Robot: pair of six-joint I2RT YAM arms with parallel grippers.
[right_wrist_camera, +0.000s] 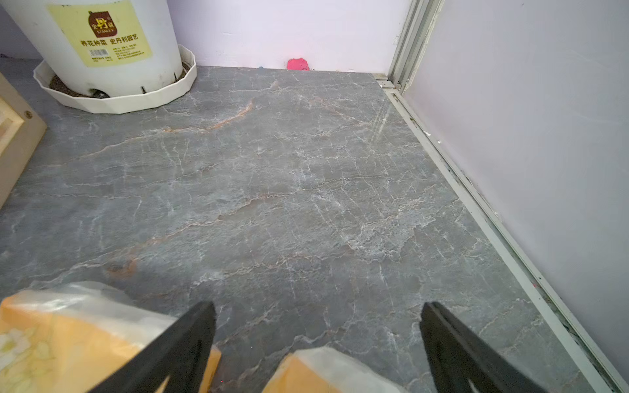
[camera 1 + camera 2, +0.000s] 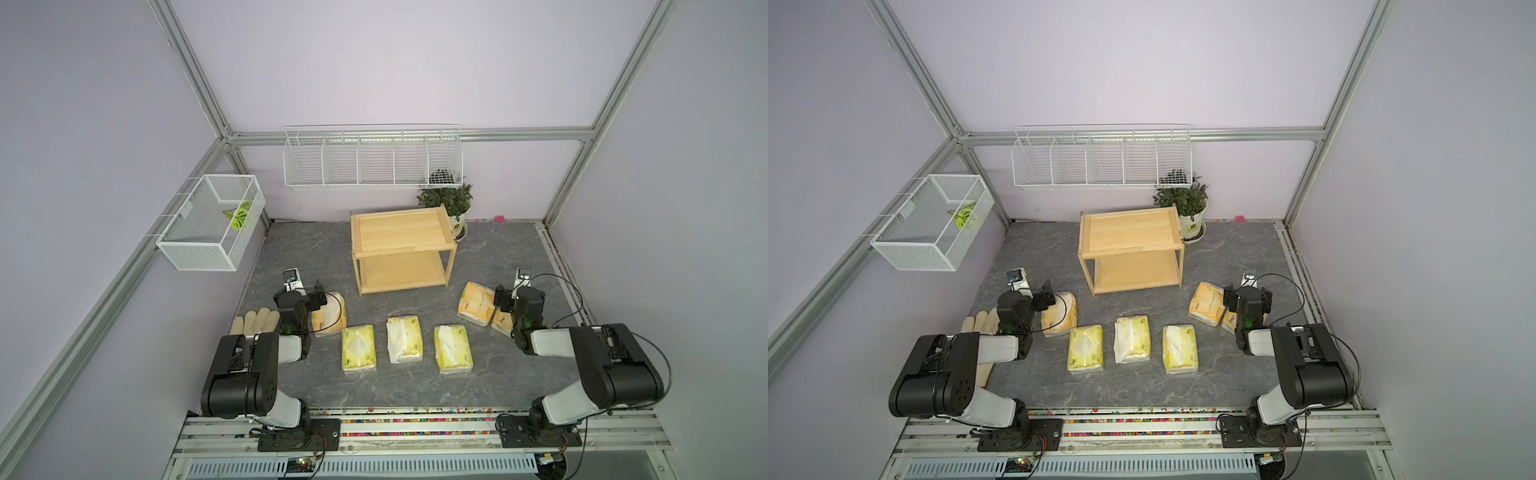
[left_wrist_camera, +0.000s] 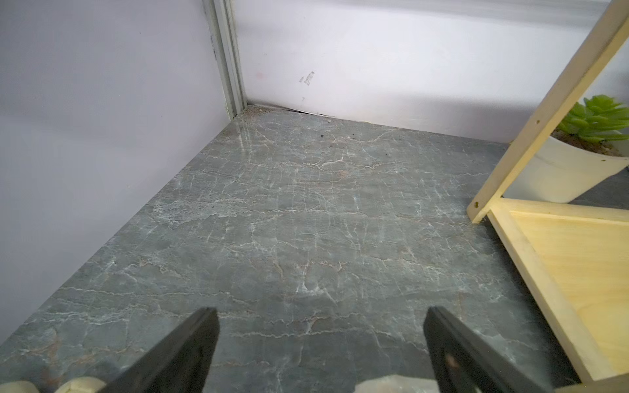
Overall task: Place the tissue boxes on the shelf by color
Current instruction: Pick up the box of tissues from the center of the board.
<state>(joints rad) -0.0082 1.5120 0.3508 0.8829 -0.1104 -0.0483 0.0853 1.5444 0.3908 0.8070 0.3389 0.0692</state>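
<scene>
Surface: grey marble [image 2: 399, 386], shelf [image 2: 402, 249] bare.
My left gripper [image 3: 320, 343], right gripper [image 1: 318, 340]: spread, empty.
Next: I'd centre right gripper over orange pack [image 2: 476, 306] beside shelf, pinch across width.

high stereo pair, low wrist cameras
</scene>
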